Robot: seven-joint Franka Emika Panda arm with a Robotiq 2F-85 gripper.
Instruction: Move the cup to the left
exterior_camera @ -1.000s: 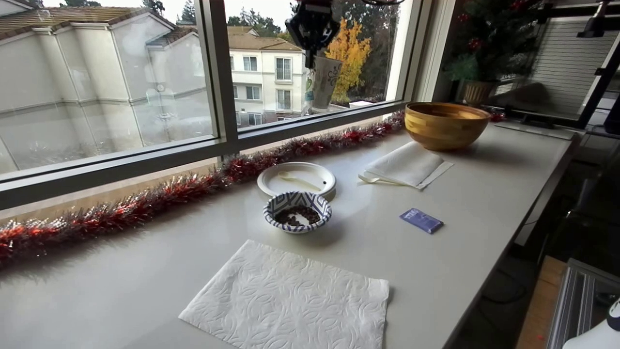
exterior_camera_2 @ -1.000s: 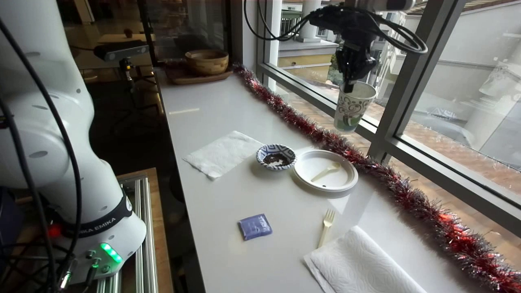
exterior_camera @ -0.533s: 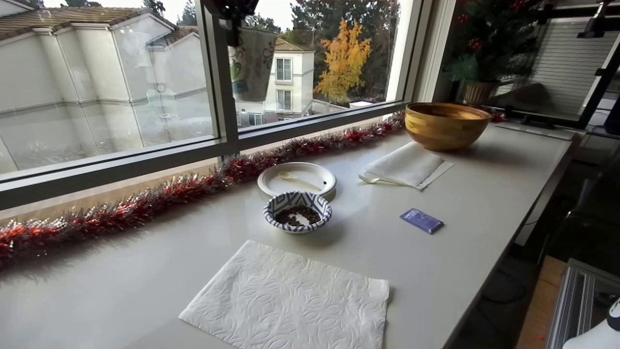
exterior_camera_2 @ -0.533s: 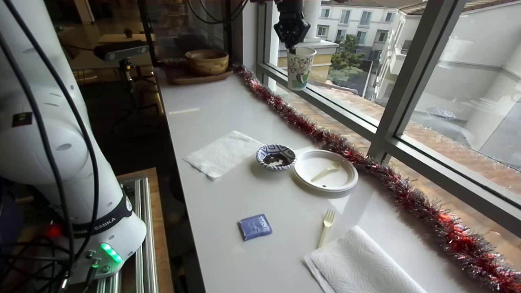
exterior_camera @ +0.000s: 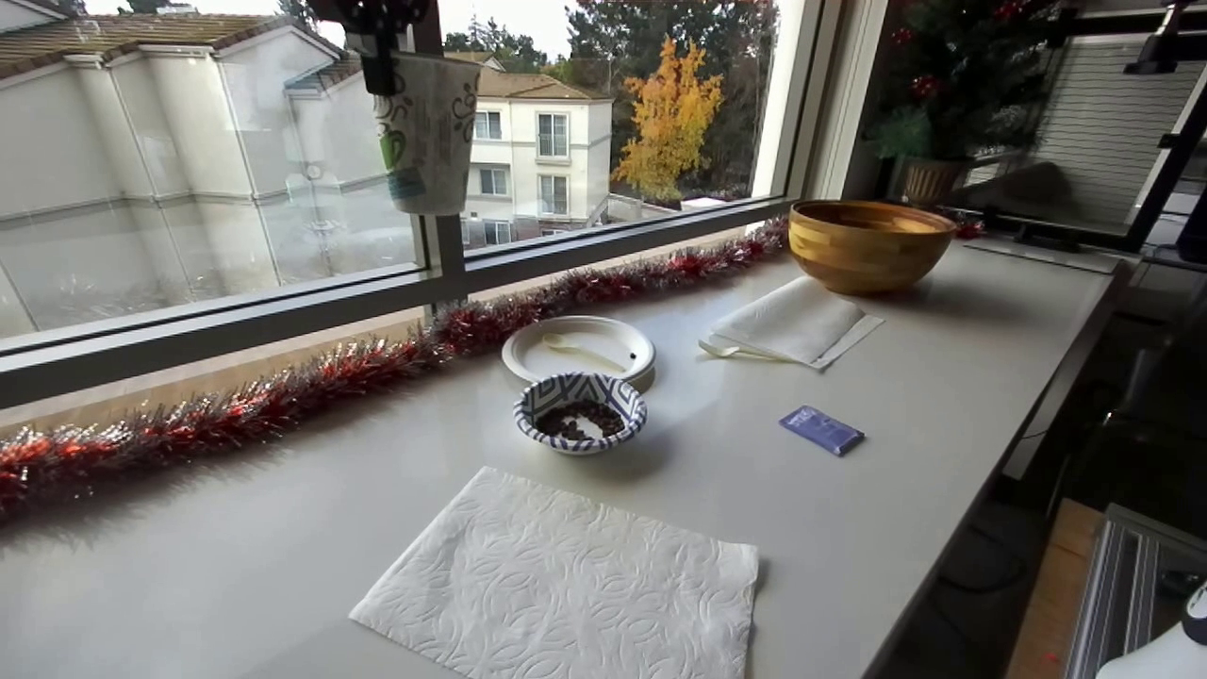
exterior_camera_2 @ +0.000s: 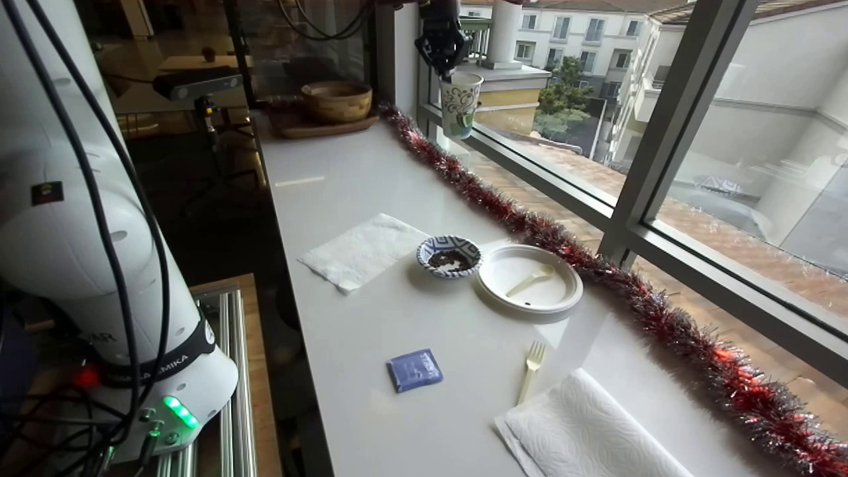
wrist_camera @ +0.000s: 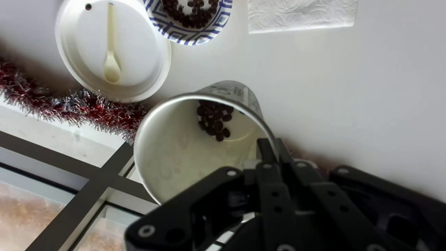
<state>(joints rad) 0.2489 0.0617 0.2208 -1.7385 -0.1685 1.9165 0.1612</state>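
Observation:
The cup is a pale paper tumbler with a swirl and green print. It hangs in the air near the window in both exterior views (exterior_camera: 432, 141) (exterior_camera_2: 462, 106). My gripper (exterior_camera: 379, 74) is shut on the cup's rim, with one finger inside and one outside. The wrist view shows the fingertips (wrist_camera: 273, 150) pinching the rim. In that view the cup (wrist_camera: 174, 150) is seen into its mouth, with several dark beans (wrist_camera: 214, 120) at its bottom. The cup is well above the table (exterior_camera: 283, 547) and touches only the gripper.
A patterned bowl (exterior_camera: 580, 443) with dark beans stands beside a white plate (exterior_camera_2: 530, 298) holding a spoon (wrist_camera: 111, 66). Paper towels (exterior_camera: 566, 575) (exterior_camera_2: 589, 424), a fork (exterior_camera_2: 530, 371), a blue packet (exterior_camera_2: 415, 370) and a wooden bowl (exterior_camera: 868, 250) lie around. Red tinsel (exterior_camera_2: 490, 202) runs along the window.
My gripper has carried the cup leftward in both exterior views, rising at first and then dipping slightly in one. It stays held by the rim. The table things have not moved.

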